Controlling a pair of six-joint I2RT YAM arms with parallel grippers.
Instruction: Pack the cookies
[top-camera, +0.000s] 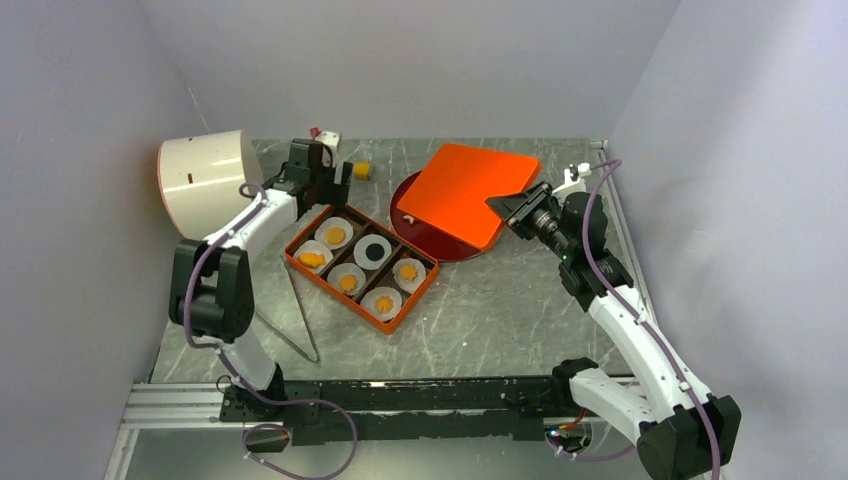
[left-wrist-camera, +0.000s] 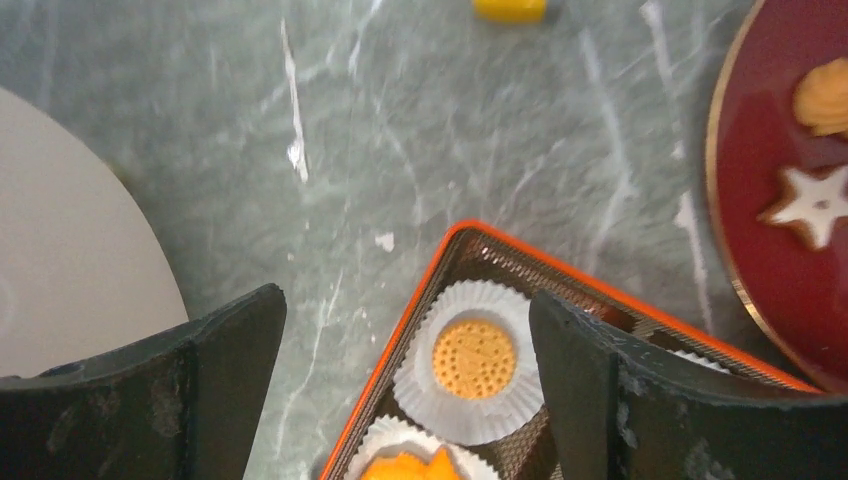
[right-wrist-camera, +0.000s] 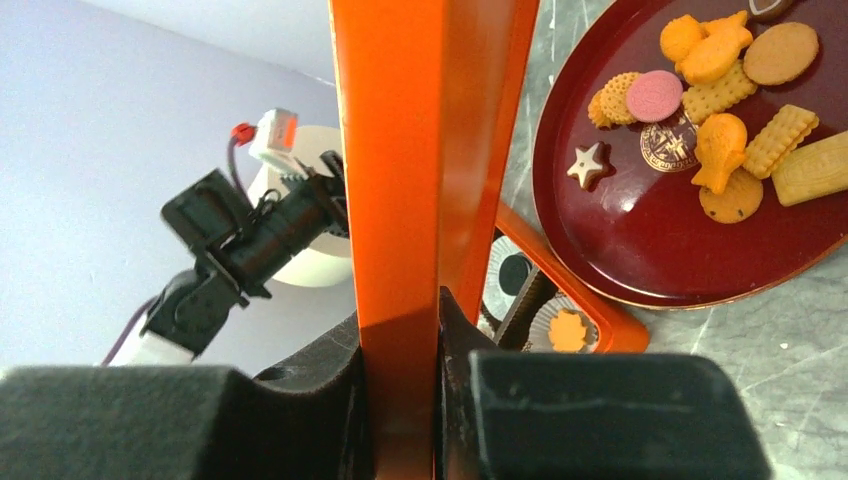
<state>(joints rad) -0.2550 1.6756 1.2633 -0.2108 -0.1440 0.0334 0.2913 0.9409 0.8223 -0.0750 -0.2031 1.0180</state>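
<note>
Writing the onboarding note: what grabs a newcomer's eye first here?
The bright orange lid, clamped in the right end effector, tilted over the dark red plate of loose cookies. Then the orange box centre-left: six paper cups, each filled, the left end effector open above its far corner.

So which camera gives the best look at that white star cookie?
The left wrist view: the star cookie looks biggest there, seen from above on the red plate. The right wrist view shows it whole but small. In the top view the orange lid partly hides it.
</note>
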